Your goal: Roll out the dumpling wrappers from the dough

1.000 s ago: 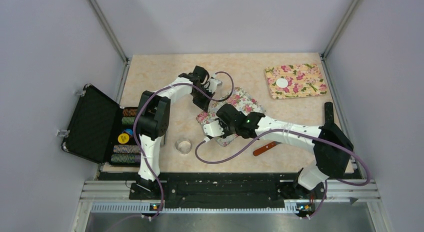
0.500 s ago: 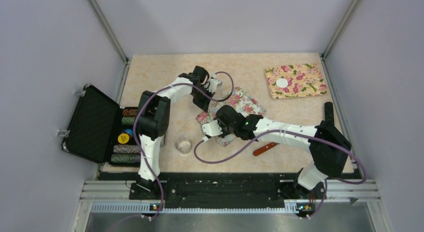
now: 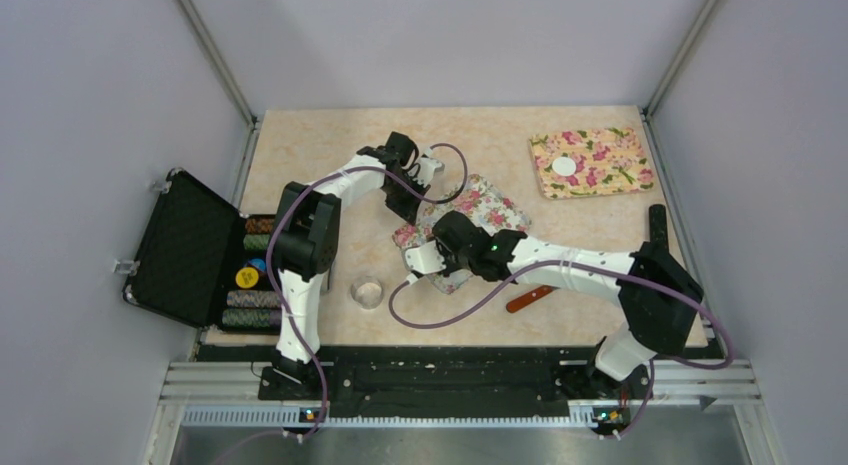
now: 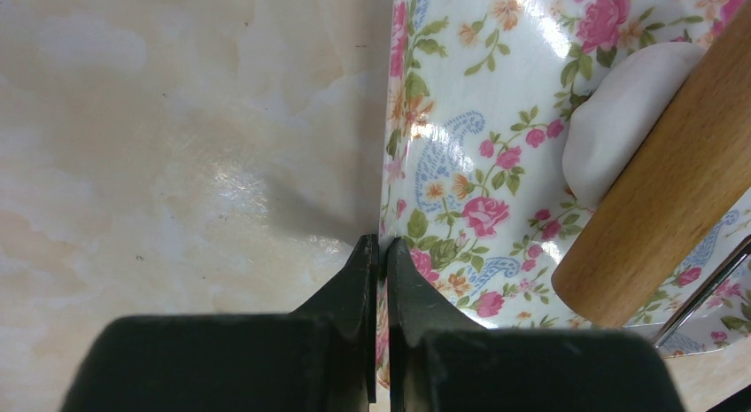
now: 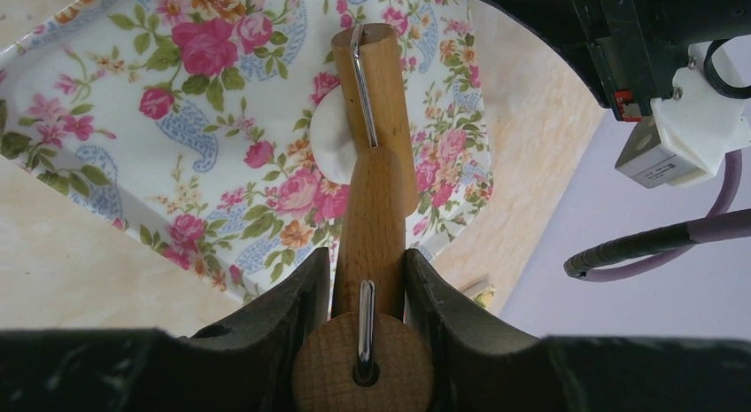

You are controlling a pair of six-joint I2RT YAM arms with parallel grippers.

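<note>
Two floral mats lie on the desk (image 3: 330, 145): a middle mat (image 3: 486, 197) and a far-right mat (image 3: 605, 175). There is one flat wrapper (image 3: 565, 166), one dough lump (image 4: 611, 120), one wooden pin (image 5: 372, 199), one glass bowl (image 3: 368, 291), one open case (image 3: 185, 250) at left, and one red-handled tool (image 3: 530, 298) near right.

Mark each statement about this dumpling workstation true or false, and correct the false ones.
1. The right tool grips a wooden rolling pin. True.
2. The left tool hangs open above the table. False: it is shut on the edge of the white floral mat.
3. The rolling pin lies over the dough. True.
4. The flat wrapper shares a mat with the dough. False: it lies alone on the yellow floral mat, at the far right.
</note>
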